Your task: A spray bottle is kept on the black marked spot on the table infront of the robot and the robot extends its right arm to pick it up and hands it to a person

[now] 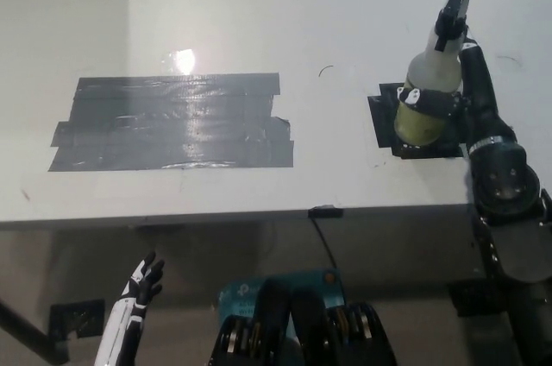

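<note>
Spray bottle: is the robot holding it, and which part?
Yes. The black right hand has its fingers wrapped around the middle of the spray bottle, below its black nozzle. The white left hand holds nothing.

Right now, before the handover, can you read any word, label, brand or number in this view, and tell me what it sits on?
No text can be read in this view.
spray bottle, held by the right robot hand: no label legible.
Teal object under the table edge: a pale mark on it, too blurred to read.
Grey tape patch and black marked spot: plain, no writing.
Left robot hand rests low at left.
</note>
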Available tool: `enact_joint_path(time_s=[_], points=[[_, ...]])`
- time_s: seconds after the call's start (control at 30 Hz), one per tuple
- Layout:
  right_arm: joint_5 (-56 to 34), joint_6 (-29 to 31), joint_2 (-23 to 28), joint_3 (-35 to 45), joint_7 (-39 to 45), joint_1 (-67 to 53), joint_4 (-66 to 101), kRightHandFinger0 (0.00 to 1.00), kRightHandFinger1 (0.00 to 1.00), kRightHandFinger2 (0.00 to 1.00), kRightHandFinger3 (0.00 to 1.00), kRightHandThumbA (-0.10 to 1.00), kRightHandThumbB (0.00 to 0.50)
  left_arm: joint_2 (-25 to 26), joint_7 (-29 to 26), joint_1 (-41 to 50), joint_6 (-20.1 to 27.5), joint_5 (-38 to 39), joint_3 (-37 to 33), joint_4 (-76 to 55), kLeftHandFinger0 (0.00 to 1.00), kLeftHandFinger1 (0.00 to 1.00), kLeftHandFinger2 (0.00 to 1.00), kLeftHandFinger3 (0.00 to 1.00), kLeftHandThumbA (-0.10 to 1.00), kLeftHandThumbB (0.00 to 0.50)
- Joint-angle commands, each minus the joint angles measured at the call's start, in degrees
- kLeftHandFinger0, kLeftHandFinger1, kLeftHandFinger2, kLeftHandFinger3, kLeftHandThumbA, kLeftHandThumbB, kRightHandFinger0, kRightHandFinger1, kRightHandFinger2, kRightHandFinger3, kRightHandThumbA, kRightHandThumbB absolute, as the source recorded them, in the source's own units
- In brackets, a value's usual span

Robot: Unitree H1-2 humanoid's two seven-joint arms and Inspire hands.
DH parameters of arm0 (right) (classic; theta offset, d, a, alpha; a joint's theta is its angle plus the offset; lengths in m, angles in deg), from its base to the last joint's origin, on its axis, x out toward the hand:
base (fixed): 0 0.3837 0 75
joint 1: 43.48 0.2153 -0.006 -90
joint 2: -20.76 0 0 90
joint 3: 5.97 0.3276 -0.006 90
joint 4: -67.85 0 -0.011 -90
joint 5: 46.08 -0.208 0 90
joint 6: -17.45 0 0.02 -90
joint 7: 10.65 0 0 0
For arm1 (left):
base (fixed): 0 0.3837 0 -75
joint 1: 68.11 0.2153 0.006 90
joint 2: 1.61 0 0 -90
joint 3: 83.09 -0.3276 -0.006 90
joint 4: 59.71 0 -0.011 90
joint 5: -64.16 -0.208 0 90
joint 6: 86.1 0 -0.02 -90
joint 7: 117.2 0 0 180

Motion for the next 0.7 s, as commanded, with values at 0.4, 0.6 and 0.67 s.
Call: enact_joint_path(time_s=[0.4, 0.6, 0.67], points=[[-4.37, 4.33, -1.51, 1.12, -0.22, 4.38, -6.22, 1.00, 1.00, 1.00, 1.00, 0.91, 0.399, 0.71, 0.02, -1.24, 1.44, -0.08, -0.02, -1.74, 1.00, 1.00, 1.00, 1.00, 1.00, 0.302], [-6.71, 5.26, -3.16, 3.03, -1.19, 4.94, -9.22, 0.81, 1.00, 1.00, 1.00, 0.47, 0.360, 0.70, -0.03, -1.83, 1.18, -0.19, 0.00, -1.70, 1.00, 1.00, 1.00, 1.00, 1.00, 0.312], [-4.75, 3.67, -3.17, 2.40, -2.92, 5.12, -9.36, 0.60, 0.77, 0.99, 1.00, 0.36, 0.366, 0.70, -0.01, -1.86, 1.21, -0.15, 0.00, -1.64, 1.00, 1.00, 1.00, 1.00, 1.00, 0.312]])
